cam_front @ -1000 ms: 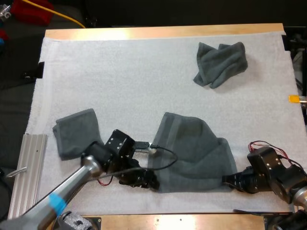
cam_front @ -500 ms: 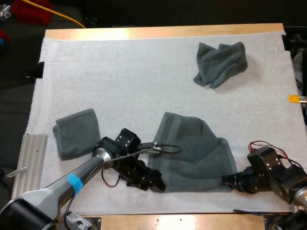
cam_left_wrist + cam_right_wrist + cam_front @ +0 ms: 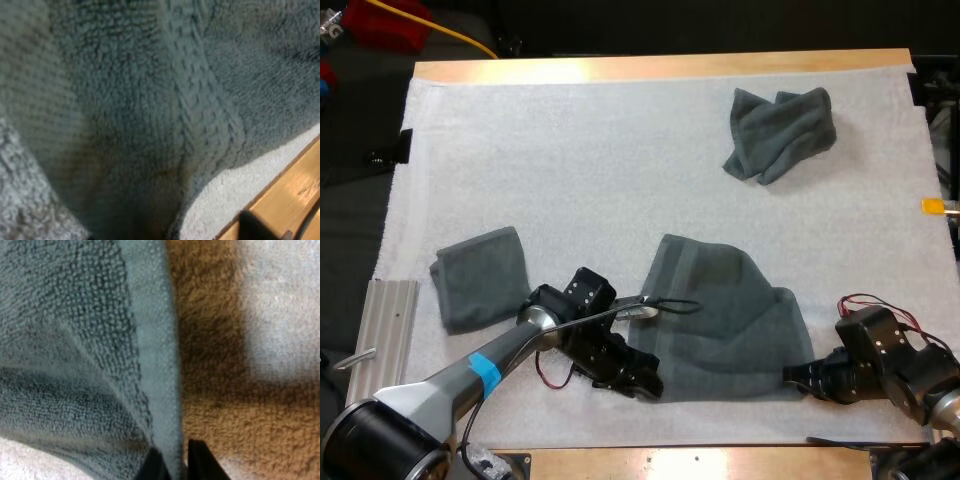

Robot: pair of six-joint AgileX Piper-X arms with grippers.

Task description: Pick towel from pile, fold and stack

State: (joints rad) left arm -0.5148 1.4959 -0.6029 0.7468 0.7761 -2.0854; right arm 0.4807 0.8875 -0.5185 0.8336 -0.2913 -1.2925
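Observation:
A dark grey-green towel (image 3: pixel 720 315) lies spread out, partly rumpled, near the mat's front edge. My left gripper (image 3: pixel 642 381) sits low at the towel's near left corner, and in the left wrist view the towel's weave and hem (image 3: pixel 200 100) are very close, with the table edge just beyond. My right gripper (image 3: pixel 796 378) is at the near right corner, and in the right wrist view it (image 3: pixel 172 462) is shut on the towel's hem (image 3: pixel 150 340). A folded towel (image 3: pixel 480 275) lies at the left. A crumpled towel (image 3: pixel 780 130) sits at the far right.
The white mat (image 3: pixel 570 160) covers the wooden table, whose front edge (image 3: pixel 670 462) runs just below both grippers. A ribbed metal rail (image 3: pixel 380 345) lies off the mat's left side, near the folded towel.
My left gripper has slid right, from beside the towel to its near left corner. The right arm and all the towels have stayed put.

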